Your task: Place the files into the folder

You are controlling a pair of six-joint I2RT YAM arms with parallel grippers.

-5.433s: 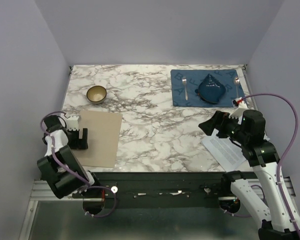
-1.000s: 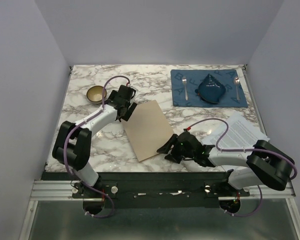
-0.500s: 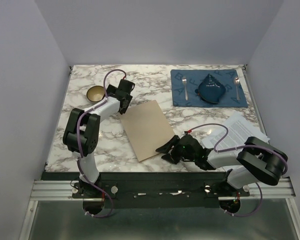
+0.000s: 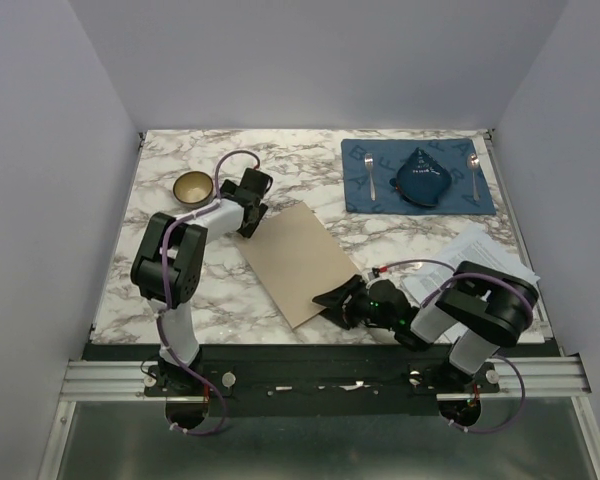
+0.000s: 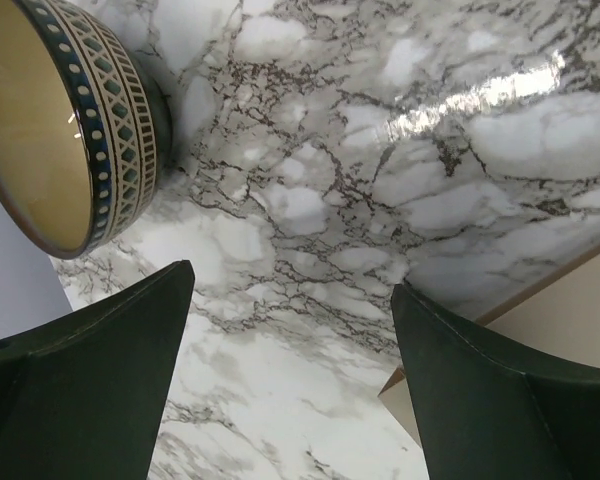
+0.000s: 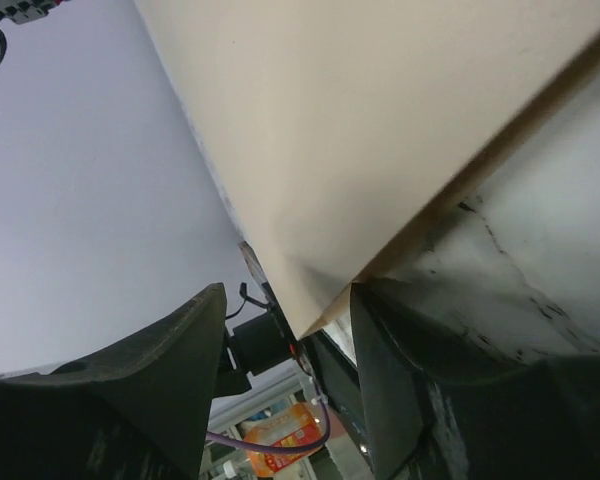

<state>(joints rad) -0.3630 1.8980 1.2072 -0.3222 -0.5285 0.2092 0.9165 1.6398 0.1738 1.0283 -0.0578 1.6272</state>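
Observation:
The tan folder [image 4: 298, 262] lies shut and skewed on the marble, near the middle of the table. My left gripper [image 4: 252, 208] hovers open at its far left corner; in the left wrist view that gripper [image 5: 290, 282] has only marble between its fingers, with the folder's corner [image 5: 580, 300] at the lower right. My right gripper [image 4: 338, 298] sits low at the folder's near right edge. In the right wrist view the folder [image 6: 380, 120] pokes a corner between the open jaws of that gripper [image 6: 288, 300], close to the right finger. The files [image 4: 485, 250] lie at the right edge.
A patterned bowl [image 4: 193, 187] stands just left of the left gripper, large in the left wrist view [image 5: 40, 120]. A blue placemat [image 4: 360, 195] at the back right carries a dark blue folded cloth [image 4: 421, 178], a fork [image 4: 370, 175] and a spoon [image 4: 474, 168].
The right gripper's jaws have narrowed around the folder's corner while that arm came down and moved left. The folder has turned a little. The left gripper moved across to the far corner.

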